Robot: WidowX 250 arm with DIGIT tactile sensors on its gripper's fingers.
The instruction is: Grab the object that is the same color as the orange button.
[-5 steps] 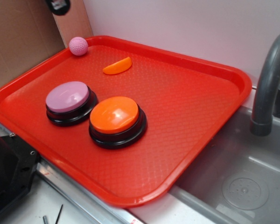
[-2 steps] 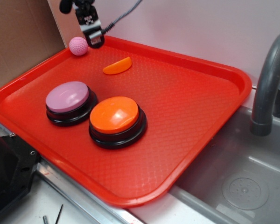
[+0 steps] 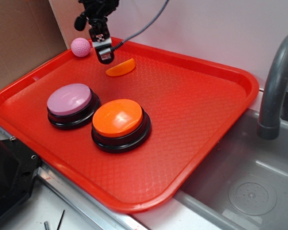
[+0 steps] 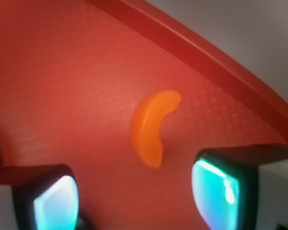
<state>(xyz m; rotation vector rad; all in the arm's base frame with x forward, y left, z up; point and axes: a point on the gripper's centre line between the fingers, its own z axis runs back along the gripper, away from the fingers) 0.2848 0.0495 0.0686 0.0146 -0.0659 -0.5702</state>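
The tool (image 3: 103, 56) hung over the far left part of the red tray (image 3: 206, 124), fingers (image 4: 48, 201) spread apart, holding nothing. The orange crescent (image 3: 120, 68) lay flat on the tray just beside it, seen between the fingers in the wrist view. The orange button (image 3: 119, 120) and lilac button (image 3: 70, 102) sat nearer. Pink ball (image 3: 80, 47) in the corner. No readable writing showed anywhere.

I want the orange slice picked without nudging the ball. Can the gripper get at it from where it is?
Probably yes. The gripper hangs with jaws open just beside the orange slice, which lies flat and alone on the tray. The pink ball sits apart on the gripper's other side.
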